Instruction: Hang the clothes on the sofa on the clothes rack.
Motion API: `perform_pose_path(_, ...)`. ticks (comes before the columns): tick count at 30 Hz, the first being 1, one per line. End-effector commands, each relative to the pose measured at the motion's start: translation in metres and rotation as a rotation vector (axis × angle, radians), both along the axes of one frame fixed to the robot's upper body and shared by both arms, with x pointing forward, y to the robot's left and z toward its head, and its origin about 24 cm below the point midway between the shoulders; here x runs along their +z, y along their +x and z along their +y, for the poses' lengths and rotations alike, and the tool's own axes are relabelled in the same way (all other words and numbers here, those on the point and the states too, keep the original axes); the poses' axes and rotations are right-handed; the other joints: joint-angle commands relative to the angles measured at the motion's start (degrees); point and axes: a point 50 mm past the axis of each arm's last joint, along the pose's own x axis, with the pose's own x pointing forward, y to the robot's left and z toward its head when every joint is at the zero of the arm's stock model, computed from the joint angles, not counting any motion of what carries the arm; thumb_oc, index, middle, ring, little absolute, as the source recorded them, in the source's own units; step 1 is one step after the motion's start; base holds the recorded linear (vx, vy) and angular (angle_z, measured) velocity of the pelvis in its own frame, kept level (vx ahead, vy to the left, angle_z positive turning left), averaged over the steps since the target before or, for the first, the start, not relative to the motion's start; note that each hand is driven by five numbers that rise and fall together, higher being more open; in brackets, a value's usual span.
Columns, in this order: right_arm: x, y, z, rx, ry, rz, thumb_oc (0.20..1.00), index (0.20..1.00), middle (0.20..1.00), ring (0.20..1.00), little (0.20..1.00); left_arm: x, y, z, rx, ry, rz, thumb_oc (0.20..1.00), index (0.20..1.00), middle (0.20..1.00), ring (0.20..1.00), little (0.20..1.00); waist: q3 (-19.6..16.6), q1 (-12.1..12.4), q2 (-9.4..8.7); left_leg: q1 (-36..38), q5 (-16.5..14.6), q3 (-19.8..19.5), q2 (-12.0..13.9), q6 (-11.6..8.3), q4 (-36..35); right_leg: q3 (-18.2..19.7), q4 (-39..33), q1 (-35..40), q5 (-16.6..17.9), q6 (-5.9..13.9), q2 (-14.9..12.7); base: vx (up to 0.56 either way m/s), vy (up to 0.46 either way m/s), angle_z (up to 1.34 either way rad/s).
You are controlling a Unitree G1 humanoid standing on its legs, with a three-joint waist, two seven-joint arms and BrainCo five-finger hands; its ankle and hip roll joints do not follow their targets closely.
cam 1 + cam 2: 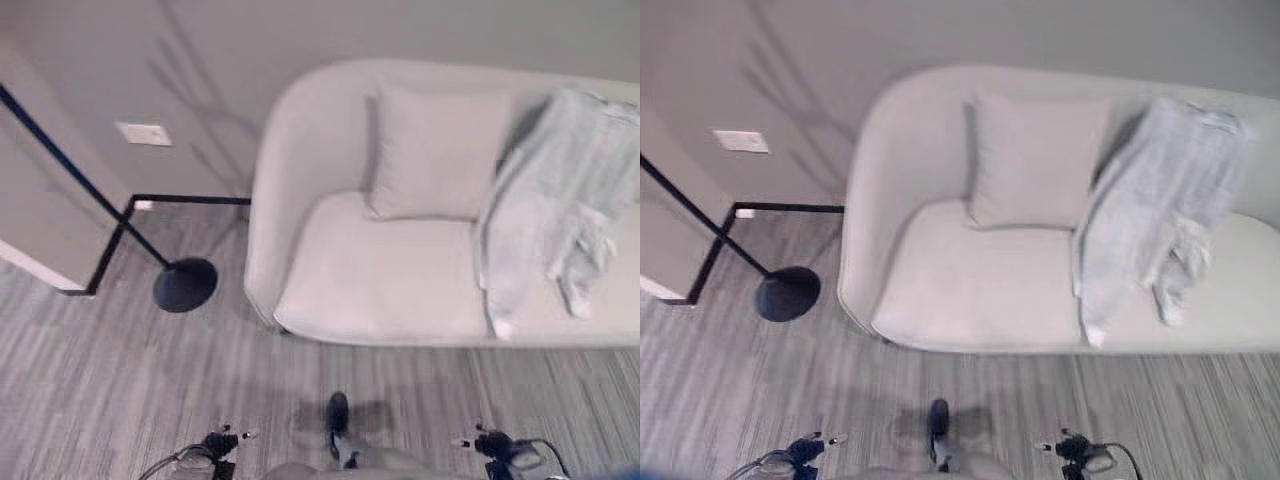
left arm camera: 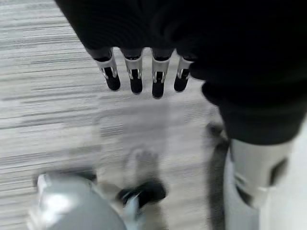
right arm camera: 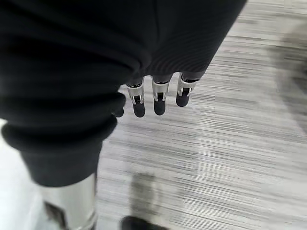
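We judge the task barely begun: nothing has been picked up, and everything is left, the reach, the grasp, the carry and the hanging itself.

Our left hand [image 2: 144, 72] hangs with its fingers straight and relaxed, pointing down at the grey striped carpet floor [image 2: 53, 110], holding nothing. Our right hand [image 3: 158, 96] is the same, fingers loose and extended over the floor, empty.

The garment, a pale blue-grey soft fabric piece [image 1: 555, 210], lies well ahead of both hands and off to the right-hand side, far beyond the reach of either. It is draped over the backrest of the rounded off-white upholstered sofa [image 1: 330, 270] and spills down onto the seat, with a looser, crumpled end hanging lower near the seat's front edge. It looks limp and thin, with soft folds, so we expect it to sag and trail when lifted. Just beside it, toward the left-hand side, a square off-white cushion [image 1: 435, 150] leans against the backrest; whether the two touch we cannot tell.

Farther to the left stands a slanted thin black pole on a round dark base [image 1: 185, 284]; whether this belongs to the clothes rack we cannot tell.
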Motion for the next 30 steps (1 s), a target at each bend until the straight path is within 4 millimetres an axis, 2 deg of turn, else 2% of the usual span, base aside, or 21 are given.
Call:
perform_pose_path(1, 0.008, -0.005, -0.03, -0.082, -0.072, -0.003, 1.0, 1.0, 1.0, 1.0, 1.0, 0.001, 0.02, -0.012, -0.052, -0.022, -0.031, 1.0, 1.0, 1.0, 1.0, 1.0, -0.4, -0.8, 3.48, 4.7, 20.4, -1.1, 6.4, 4.07, -16.0, 4.0, 0.1, 1.2, -3.9, 16.82, -11.5, 0.11, -0.278, -0.35)
perform_pose_path(2, 0.009, -0.006, -0.035, -0.102, -0.088, -0.001, 1.0, 1.0, 1.0, 1.0, 1.0, 0.003, 0.027, -0.015, -0.069, -0.022, -0.047, 1.0, 1.0, 1.0, 1.0, 1.0, 0.9, -0.5, 2.7, 2.0, 19.4, -1.3, 4.4, 3.58, -10.5, 3.2, -0.1, 2.8, -4.2, 16.16, -11.9, 0.13, -0.335, -0.24)
perform_pose_path(3, 0.01, -0.003, -0.035, -0.098, -0.088, -0.005, 1.0, 1.0, 1.0, 1.0, 1.0, 0.004, 0.03, -0.014, -0.068, -0.017, -0.054, 1.0, 1.0, 1.0, 1.0, 1.0, 1.4, 0.0, 2.67, 0.7, 19.2, -2.5, 1.5, 3.2, -10.1, 3.6, -0.1, 3.4, -4.5, 15.99, -11.3, 0.08, -0.227, 0.03)
perform_pose_path(4, 0.01, -0.003, -0.035, -0.099, -0.088, -0.005, 1.0, 1.0, 1.0, 1.0, 1.0, 0.004, 0.03, -0.014, -0.068, -0.017, -0.054, 1.0, 1.0, 1.0, 1.0, 1.0, 1.7, 0.1, 2.78, 0.9, 19.0, -2.5, 1.6, 3.2, -9.9, 3.6, -0.1, 3.6, -4.5, 15.98, -11.2, 0.09, -0.15, 0.14)
perform_pose_path(5, 0.009, -0.004, -0.033, -0.1, -0.082, 0.001, 1.0, 1.0, 1.0, 1.0, 1.0, 0.005, 0.031, -0.011, -0.057, -0.015, -0.058, 1.0, 1.0, 1.0, 1.0, 1.0, 2.2, 2.2, 2.52, -1.5, 18.8, -3.9, -3.3, 3.37, -12.8, 4.3, -0.1, 4.7, -5.2, 15.62, -10.1, 0.11, -0.112, 0.11)
perform_pose_path(8, 0.008, -0.003, -0.032, -0.115, -0.076, -0.004, 1.0, 1.0, 1.0, 1.0, 1.0, 0.008, 0.033, -0.006, -0.047, -0.007, -0.064, 1.0, 1.0, 1.0, 1.0, 1.0, 2.9, 4.5, 2.72, -5.3, 19.1, -2.1, -9.7, 2.9, -21.0, 4.2, -0.1, 6.5, -6.0, 15.38, -9.1, 0.17, -0.063, -0.17)
perform_pose_path(9, 0.007, -0.002, -0.028, -0.1, -0.069, 0.007, 1.0, 1.0, 1.0, 1.0, 1.0, 0.008, 0.029, 0.0, -0.037, 0.003, -0.047, 1.0, 1.0, 1.0, 1.0, 1.0, 2.5, 5.6, 3.29, -4.3, 18.5, -2.8, -10.3, 3.17, -23.6, 4.9, -0.1, 7.8, -6.2, 15.49, -8.3, 0.26, 0.072, -0.35)
perform_pose_path(10, 0.006, -0.001, -0.023, -0.089, -0.06, 0.011, 1.0, 1.0, 1.0, 1.0, 1.0, 0.005, 0.023, -0.002, -0.044, 0.008, -0.021, 1.0, 1.0, 1.0, 1.0, 1.0, 1.1, 5.2, 3.86, -3.6, 19.0, -3.6, -10.1, 3.38, -23.6, 4.9, -0.1, 8.2, -6.6, 14.95, -8.3, 0.26, 0.139, -0.21)
perform_pose_path(11, 0.005, 0.0, -0.019, -0.085, -0.046, 0.004, 1.0, 1.0, 1.0, 1.0, 1.0, 0.004, 0.021, -0.001, -0.042, 0.014, -0.013, 1.0, 1.0, 1.0, 1.0, 1.0, 0.4, 5.1, 3.45, -3.9, 18.8, -3.7, -10.7, 3.29, -23.6, 4.9, -0.1, 8.3, -6.2, 14.7, -8.9, 0.18, 0.151, -0.33)
perform_pose_path(13, 0.004, 0.003, -0.015, -0.065, -0.037, 0.003, 1.0, 1.0, 1.0, 1.0, 1.0, 0.005, 0.02, 0.002, -0.033, 0.02, -0.009, 1.0, 1.0, 1.0, 1.0, 1.0, 0.0, 5.2, 2.84, -3.7, 18.2, -3.8, -11.4, 3.28, -23.6, 4.7, -0.1, 8.6, -6.5, 14.63, -9.5, 0.09, 0.106, -0.15)
perform_pose_path(16, 0.005, 0.008, -0.011, -0.049, -0.032, 0.003, 1.0, 1.0, 1.0, 1.0, 1.0, 0.005, 0.02, 0.003, -0.02, 0.02, -0.01, 1.0, 1.0, 1.0, 1.0, 1.0, -0.1, 5.4, 2.89, -3.2, 18.3, -3.0, -11.8, 3.25, -23.6, 3.9, 1.0, 9.2, -6.4, 14.61, -10.5, 0.04, 0.094, -0.18)
perform_pose_path(18, 0.006, 0.012, -0.009, -0.036, -0.028, -0.007, 1.0, 1.0, 1.0, 1.0, 1.0, 0.005, 0.018, 0.004, -0.015, 0.023, -0.008, 1.0, 1.0, 1.0, 1.0, 1.0, 0.2, 6.1, 3.04, -3.0, 18.7, -2.8, -11.8, 3.25, -23.6, 3.1, 5.1, 8.9, -6.5, 14.58, -11.0, 0.05, 0.113, -0.23)
perform_pose_path(19, 0.007, 0.017, -0.008, -0.021, -0.025, -0.02, 1.0, 1.0, 1.0, 1.0, 1.0, 0.006, 0.018, 0.006, -0.014, 0.028, -0.009, 1.0, 1.0, 1.0, 1.0, 1.0, 0.7, 6.2, 3.42, -2.7, 19.0, -2.6, -11.3, 3.16, -23.6, 3.0, 8.9, 7.9, -6.5, 14.69, -10.8, 0.03, 0.117, -0.35)
perform_pose_path(20, 0.01, 0.024, -0.006, -0.007, -0.021, -0.043, 1.0, 1.0, 1.0, 1.0, 1.0, 0.006, 0.02, 0.006, -0.024, 0.032, -0.01, 1.0, 1.0, 1.0, 1.0, 1.0, 1.6, 5.9, 4.62, -1.8, 19.4, -2.6, -10.0, 2.8, -23.6, 3.5, 13.5, 6.4, -6.9, 15.12, -10.3, 0.05, 0.082, -0.28)
perform_pose_path(21, 0.01, 0.027, -0.004, -0.001, -0.015, -0.054, 1.0, 1.0, 1.0, 1.0, 1.0, 0.006, 0.02, 0.006, -0.03, 0.035, -0.009, 1.0, 1.0, 1.0, 1.0, 1.0, 1.7, 5.8, 4.95, -1.4, 19.5, -2.5, -9.3, 2.52, -23.6, 3.5, 13.9, 6.1, -7.0, 15.0, -11.0, 0.07, 0.028, -0.28)
perform_pose_path(26, 0.013, 0.034, 0.0, 0.016, -0.003, -0.084, 1.0, 1.0, 1.0, 1.0, 1.0, 0.009, 0.028, 0.007, -0.045, 0.044, -0.031, 1.0, 1.0, 1.0, 1.0, 1.0, 0.6, 5.4, 5.24, -0.5, 17.7, -4.3, -6.3, 1.76, -23.6, 4.4, 3.6, 4.9, -7.3, 14.58, -19.5, 0.11, -0.128, -0.11)
perform_pose_path(27, 0.015, 0.04, 0.003, 0.038, 0.002, -0.101, 1.0, 1.0, 1.0, 1.0, 1.0, 0.012, 0.033, 0.008, -0.041, 0.048, -0.051, 1.0, 1.0, 1.0, 1.0, 1.0, 1.0, 5.0, 5.36, -0.2, 17.0, -5.0, -5.0, 1.65, -23.6, 5.3, 0.3, 2.1, -6.9, 15.12, -22.4, 0.08, -0.167, 0.23)
perform_pose_path(28, 0.015, 0.04, 0.003, 0.038, 0.002, -0.101, 1.0, 1.0, 1.0, 1.0, 1.0, 0.012, 0.033, 0.008, -0.041, 0.048, -0.05, 1.0, 1.0, 1.0, 1.0, 1.0, 1.1, 5.1, 5.42, -0.1, 16.9, -4.9, -5.0, 1.65, -23.6, 5.3, 0.3, 2.2, -6.9, 15.11, -22.3, 0.1, -0.296, 0.1)
perform_pose_path(29, 0.017, 0.045, 0.007, 0.07, 0.005, -0.109, 1.0, 1.0, 1.0, 1.0, 1.0, 0.013, 0.033, 0.01, -0.032, 0.053, -0.059, 1.0, 1.0, 1.0, 1.0, 1.0, 1.6, 4.7, 5.16, 0.8, 16.4, -5.5, -3.5, 1.32, -23.6, 5.9, -0.1, -1.1, -6.8, 15.69, -24.4, 0.06, -0.182, 0.12)
perform_pose_path(30, 0.017, 0.045, 0.006, 0.07, 0.005, -0.109, 1.0, 1.0, 1.0, 1.0, 1.0, 0.013, 0.033, 0.01, -0.032, 0.053, -0.059, 1.0, 1.0, 1.0, 1.0, 1.0, 1.7, 4.7, 5.21, 0.9, 16.3, -5.4, -3.4, 1.33, -23.6, 5.9, -0.1, -1.0, -6.8, 15.67, -24.3, 0.13, -0.395, 0.09)
